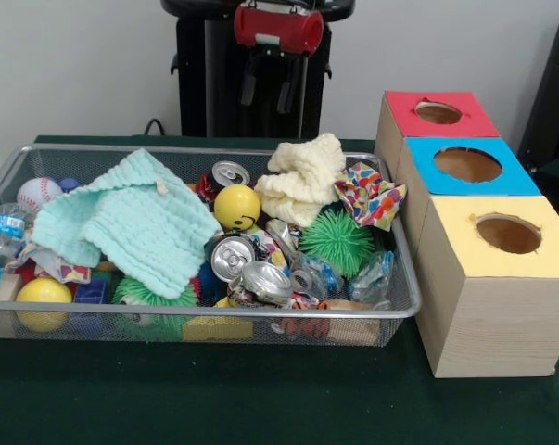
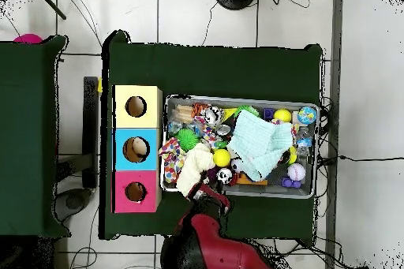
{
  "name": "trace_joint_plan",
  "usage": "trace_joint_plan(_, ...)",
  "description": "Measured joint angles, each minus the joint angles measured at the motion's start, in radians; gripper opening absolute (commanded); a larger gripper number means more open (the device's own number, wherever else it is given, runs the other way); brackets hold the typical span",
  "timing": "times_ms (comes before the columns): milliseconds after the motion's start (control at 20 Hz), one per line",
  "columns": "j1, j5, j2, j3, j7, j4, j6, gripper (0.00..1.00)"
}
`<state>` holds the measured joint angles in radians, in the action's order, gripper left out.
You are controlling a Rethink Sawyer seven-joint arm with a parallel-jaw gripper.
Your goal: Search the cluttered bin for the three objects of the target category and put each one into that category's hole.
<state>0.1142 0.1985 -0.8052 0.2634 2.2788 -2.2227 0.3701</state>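
Observation:
The silver wire-mesh bin [image 1: 214, 313] lies on the green table, full of clutter. It holds a mint knitted cloth [image 1: 131, 222], a cream cloth [image 1: 302, 176], a patterned cloth [image 1: 367, 195], a yellow smiley ball [image 1: 236, 206], a green spiky ball [image 1: 337, 241] and several drink cans [image 1: 233, 258]. My gripper [image 1: 268, 97] hangs behind the bin's far rim, open and empty, touching nothing. In the overhead view the gripper [image 2: 211, 196] sits at the bin's [image 2: 241, 192] robot-side edge, near the cream cloth [image 2: 194, 169].
Three wooden boxes with round holes stand in a row beside the bin: red top [image 1: 439, 113], blue top [image 1: 467, 165], yellow top [image 1: 507, 234]. A baseball [image 1: 38, 193] and a yellow ball [image 1: 44, 301] lie at the bin's other end.

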Motion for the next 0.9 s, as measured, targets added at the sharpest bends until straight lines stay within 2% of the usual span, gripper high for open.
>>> trace_joint_plan(300,-0.001,-0.008,0.048,-0.030,0.000,0.069,-0.002,1.00)
trace_joint_plan(600,0.001,-0.011,0.135,-0.083,0.000,0.148,-0.022,1.00)
trace_joint_plan(900,0.003,-0.011,0.220,-0.113,0.000,0.173,-0.025,1.00)
